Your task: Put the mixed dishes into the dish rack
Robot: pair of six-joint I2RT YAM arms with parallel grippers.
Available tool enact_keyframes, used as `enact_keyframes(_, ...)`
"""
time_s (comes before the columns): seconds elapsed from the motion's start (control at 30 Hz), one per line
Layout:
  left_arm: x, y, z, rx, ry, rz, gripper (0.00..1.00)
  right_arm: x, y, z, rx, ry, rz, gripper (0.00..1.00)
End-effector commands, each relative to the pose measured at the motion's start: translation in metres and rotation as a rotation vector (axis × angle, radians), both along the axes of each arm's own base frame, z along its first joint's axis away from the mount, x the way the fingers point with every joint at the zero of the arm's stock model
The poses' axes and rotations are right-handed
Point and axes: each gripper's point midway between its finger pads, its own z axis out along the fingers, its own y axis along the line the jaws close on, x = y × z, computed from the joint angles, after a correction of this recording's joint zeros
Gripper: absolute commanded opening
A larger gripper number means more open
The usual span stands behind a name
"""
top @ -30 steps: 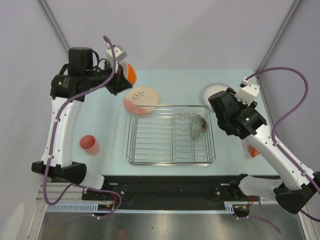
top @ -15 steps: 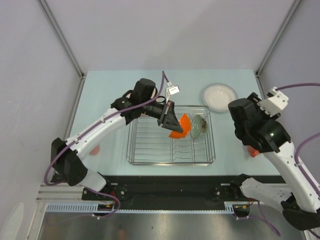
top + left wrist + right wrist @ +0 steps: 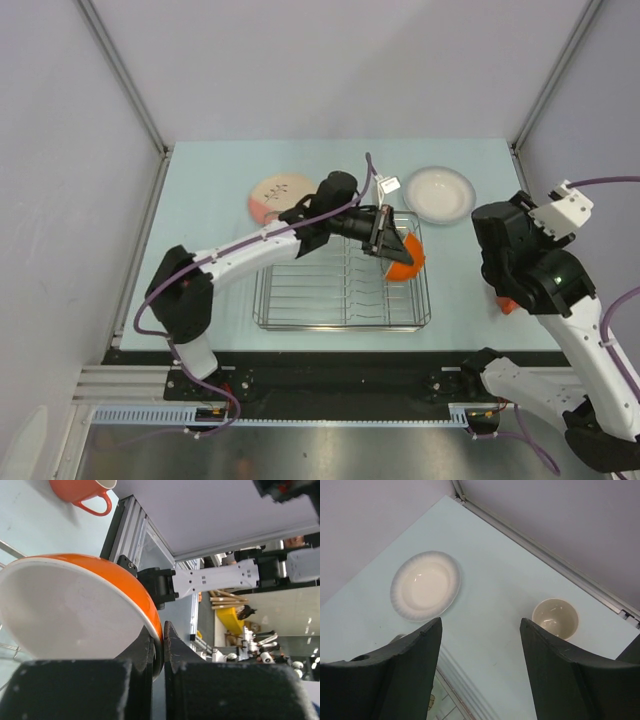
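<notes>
You have one dish that visibly rests in the rectangular chrome wire dish rack [image 3: 262, 272], the small green glass bowl. The next closest is the orange-outside white bowl [image 3: 404, 259]. Your left gripper [image 3: 160, 630] is clenched on its rim and holds it tilted on edge over the rack's right end, above the rows of upright tines. I cannot tell whether it touches the wires. The round cream plate with the pink segment and twig motif [image 3: 281, 196] lies flat on the pale blue table [image 3: 210, 170], just beyond the rack's far left corner. The white grey-rimmed shallow bowl [image 3: 438, 193] sits past the far right corner. The orange mug [image 3: 82, 492] stands on the table to the right of the rack, half hidden under your right arm in the overhead view. The salmon-pink tumbler shows in no view, so don't count it either way. Your right gripper [image 3: 481, 625] hangs high with its jaws spread and nothing between them, looking down on the shallow bowl. By my reckoning most of the loading remains. The left arm lies across the rack, so it likely blocks the right arm's way in until the bowl is seated.
</notes>
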Motion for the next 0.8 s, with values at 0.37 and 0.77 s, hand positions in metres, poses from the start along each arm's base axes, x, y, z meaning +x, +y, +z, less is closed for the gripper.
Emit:
enact_keyframes(0.37, -0.029, -0.052, 0.010, -0.083, 0.032, -0.041, 0.00, -0.032, -0.018, 0.009, 0.098, -0.071, -0.005, 0.69)
enact_keyframes(0.77, -0.006, -0.040, -0.020, -0.059, 0.096, 0.060, 0.00, -0.037, -0.017, 0.003, 0.121, -0.050, 0.003, 0.69)
